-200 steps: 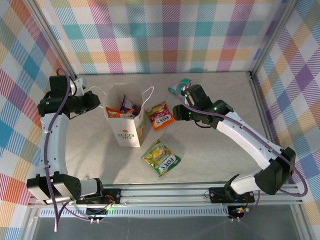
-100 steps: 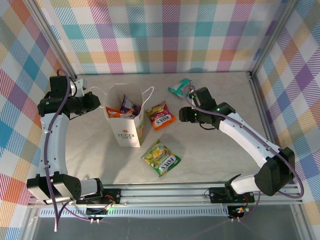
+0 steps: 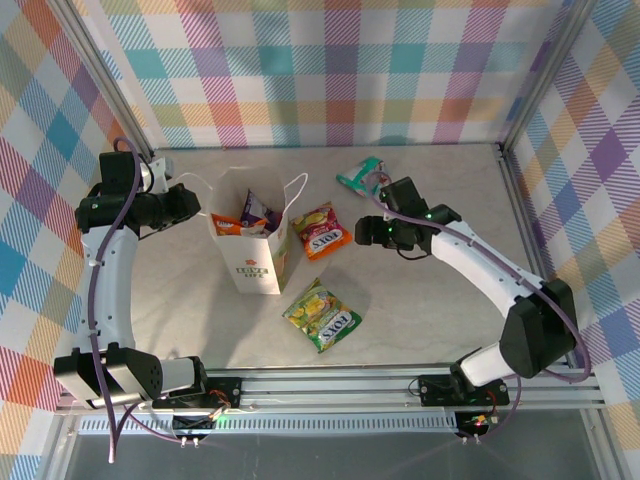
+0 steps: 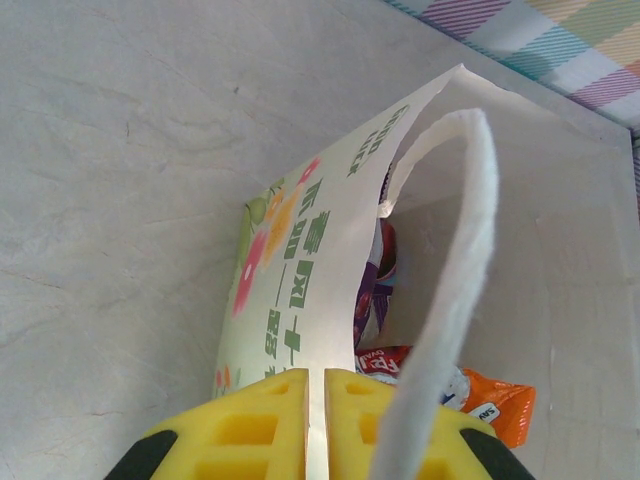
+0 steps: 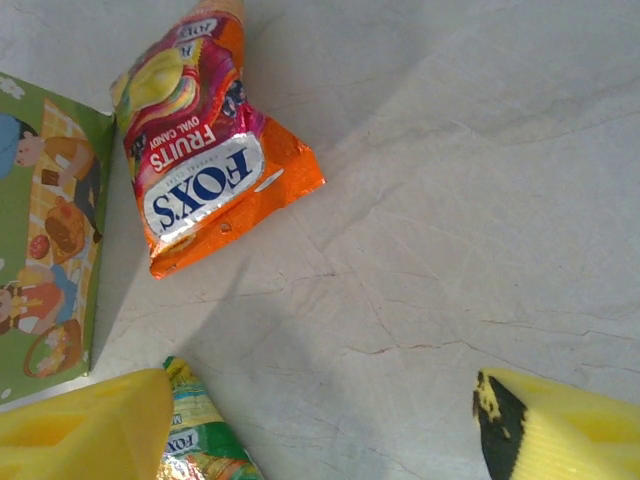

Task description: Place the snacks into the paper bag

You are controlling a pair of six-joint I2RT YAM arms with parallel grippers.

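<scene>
Slippage is the main worry: the left claw (image 4: 315, 400) is beside the handle of the paper bag (image 3: 255, 265), standing left of the counter's (image 3: 420, 330) middle, and a tug could tip it and spill the packets (image 3: 250, 212) inside. The right claw (image 5: 320, 430), spread wide, is centred on bare counter, off the orange packet (image 5: 205, 170) beside the bag. Closing here would likely grab nothing.

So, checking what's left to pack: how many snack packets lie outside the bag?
3: an orange packet beside the paper bag, a green-yellow packet below it in the top view, a teal packet farthest back. More may be hidden behind the bag.
</scene>
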